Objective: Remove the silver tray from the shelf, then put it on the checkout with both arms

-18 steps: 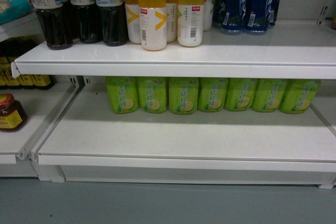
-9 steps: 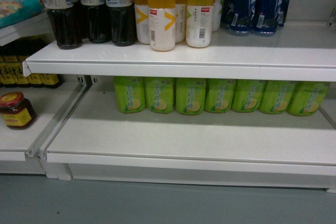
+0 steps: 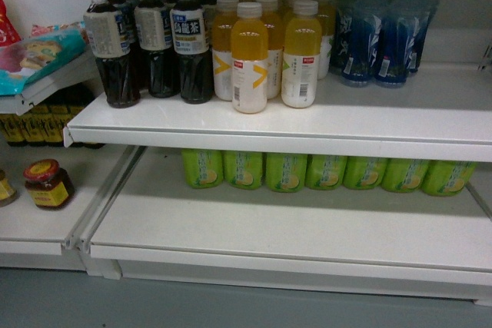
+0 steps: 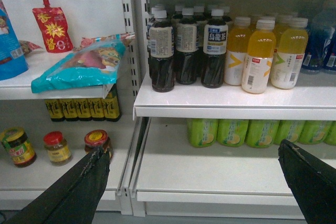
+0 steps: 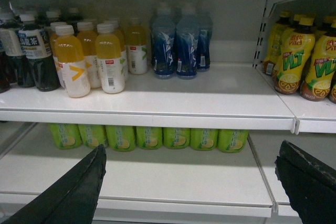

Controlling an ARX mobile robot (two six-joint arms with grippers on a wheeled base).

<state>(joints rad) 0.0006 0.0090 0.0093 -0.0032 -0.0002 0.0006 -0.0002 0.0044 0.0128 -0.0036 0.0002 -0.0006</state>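
The silver tray is out of view in all three views, and so is the checkout. A white shelf (image 3: 361,117) faces me, with a lower board (image 3: 292,224) beneath it. My left gripper (image 4: 191,148) is open in front of the lower board (image 4: 210,169), its black fingers (image 4: 89,182) spread wide with nothing between them. In the same way my right gripper (image 5: 190,148) is open before the lower board (image 5: 173,179), holding nothing. Neither gripper shows in the head view.
The upper board carries dark tea bottles (image 3: 150,48), orange drink bottles (image 3: 250,59) and blue bottles (image 3: 384,32). Green bottles (image 3: 307,170) line the back of the lower board. Jars (image 3: 48,183) and snack bags (image 4: 79,64) fill the left bay; yellow bottles (image 5: 299,61) fill the right bay.
In the head view the shelves have slid right and down. The bottle tops and more of the left bay have come into sight.
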